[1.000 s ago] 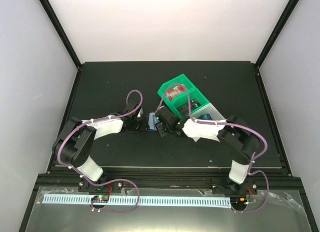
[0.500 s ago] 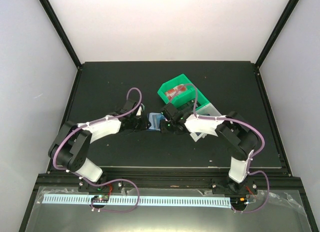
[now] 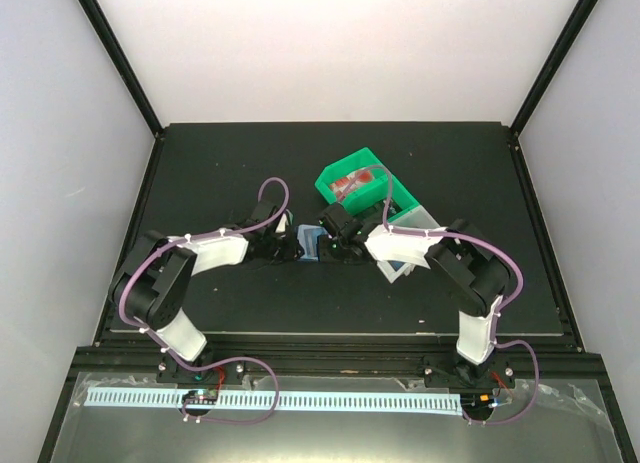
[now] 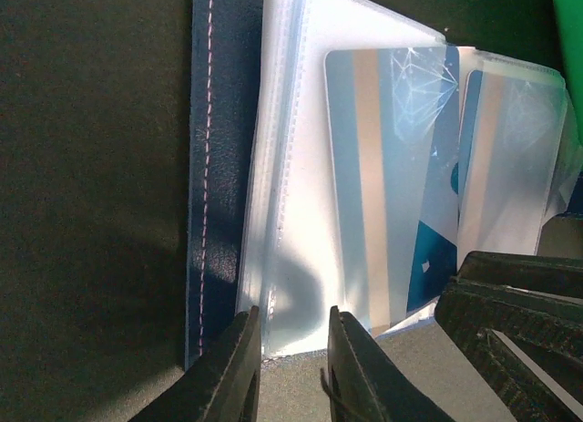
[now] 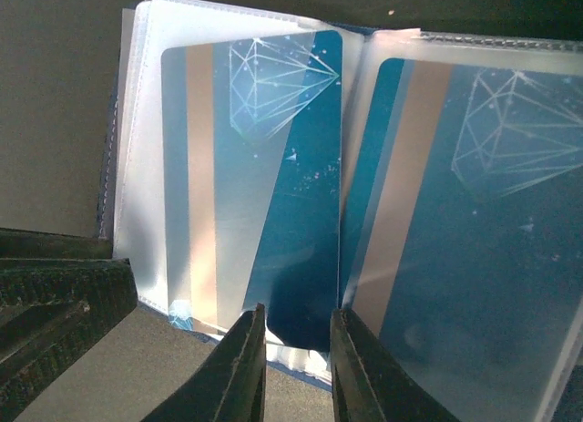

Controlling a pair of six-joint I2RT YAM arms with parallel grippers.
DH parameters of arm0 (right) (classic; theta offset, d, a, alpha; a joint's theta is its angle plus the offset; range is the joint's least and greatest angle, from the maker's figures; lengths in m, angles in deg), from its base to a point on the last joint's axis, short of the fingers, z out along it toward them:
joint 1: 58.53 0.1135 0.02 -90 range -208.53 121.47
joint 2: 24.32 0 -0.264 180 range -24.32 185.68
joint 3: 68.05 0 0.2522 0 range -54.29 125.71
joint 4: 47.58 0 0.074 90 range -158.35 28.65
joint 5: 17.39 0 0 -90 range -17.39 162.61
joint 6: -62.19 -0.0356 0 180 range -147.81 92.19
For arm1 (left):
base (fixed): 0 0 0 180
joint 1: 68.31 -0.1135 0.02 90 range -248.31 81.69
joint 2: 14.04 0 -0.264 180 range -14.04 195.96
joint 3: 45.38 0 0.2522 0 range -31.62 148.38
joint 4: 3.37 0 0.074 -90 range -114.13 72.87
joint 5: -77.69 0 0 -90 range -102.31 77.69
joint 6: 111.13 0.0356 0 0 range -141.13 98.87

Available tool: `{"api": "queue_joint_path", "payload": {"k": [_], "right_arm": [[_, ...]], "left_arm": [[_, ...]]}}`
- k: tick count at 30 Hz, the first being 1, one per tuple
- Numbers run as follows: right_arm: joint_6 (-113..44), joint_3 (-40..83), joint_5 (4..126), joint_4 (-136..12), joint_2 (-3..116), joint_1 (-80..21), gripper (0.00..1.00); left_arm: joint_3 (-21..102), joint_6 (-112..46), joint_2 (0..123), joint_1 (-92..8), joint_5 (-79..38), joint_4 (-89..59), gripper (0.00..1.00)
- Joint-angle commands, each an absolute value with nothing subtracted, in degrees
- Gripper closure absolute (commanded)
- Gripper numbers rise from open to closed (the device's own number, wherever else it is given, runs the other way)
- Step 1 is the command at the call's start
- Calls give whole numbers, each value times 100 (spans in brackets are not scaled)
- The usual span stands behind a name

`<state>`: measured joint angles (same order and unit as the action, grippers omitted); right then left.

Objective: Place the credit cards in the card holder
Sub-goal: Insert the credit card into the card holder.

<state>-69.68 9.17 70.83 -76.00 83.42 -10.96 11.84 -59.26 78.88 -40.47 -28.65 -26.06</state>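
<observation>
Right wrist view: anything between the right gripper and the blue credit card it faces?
Nothing visible. The right gripper sits at the bottom edge of the blue credit card, which lies against the card holder.

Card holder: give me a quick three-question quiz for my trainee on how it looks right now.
1. True or false: the card holder lies folded shut.
2. In the right wrist view, at which edge of the left-hand blue card does the right pincer sit? A top, B bottom, C left.
3. How many blue cards does the right wrist view show?
Key: 1 false, it lies open. 2 B. 3 two, counting the right-hand card.
</observation>
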Motion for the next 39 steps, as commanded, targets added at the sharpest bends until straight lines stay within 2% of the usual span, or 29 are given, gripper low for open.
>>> {"api": "queue_joint_path", "payload": {"k": [1, 6, 13, 16, 20, 28, 32, 39], "right_arm": [[-7223, 933, 6941, -7559, 8509, -1103, 78], [-7525, 769, 6893, -7351, 8462, -1140, 77], [-7641, 574, 7532, -7416, 8086, -1206, 63], [-7652, 582, 7435, -7402, 8124, -1244, 62], [-7680, 535, 7195, -7195, 8176, -1256, 62], [-8108, 143, 5957, -6185, 8264, -1344, 73], [-8322, -66, 5882, -5787, 8189, -1361, 78], [-8562, -195, 6198, -5546, 8177, -1434, 97]], "left_arm": [[1234, -6008, 8121, -4018, -2585, -2732, 78], [1252, -6137, 8284, -4023, -2410, -2918, 79], [1459, -6084, 8561, -4019, -2027, -3573, 88], [1507, -6062, 8714, -4018, -1959, -3725, 93], [1527, -6044, 8844, -4007, -1930, -3808, 94], [1487, -6033, 8891, -3984, -1977, -3805, 94], [1453, -6016, 8875, -3967, -2004, -3791, 94], [1329, -6026, 8809, -3958, -2028, -3773, 94]]}}
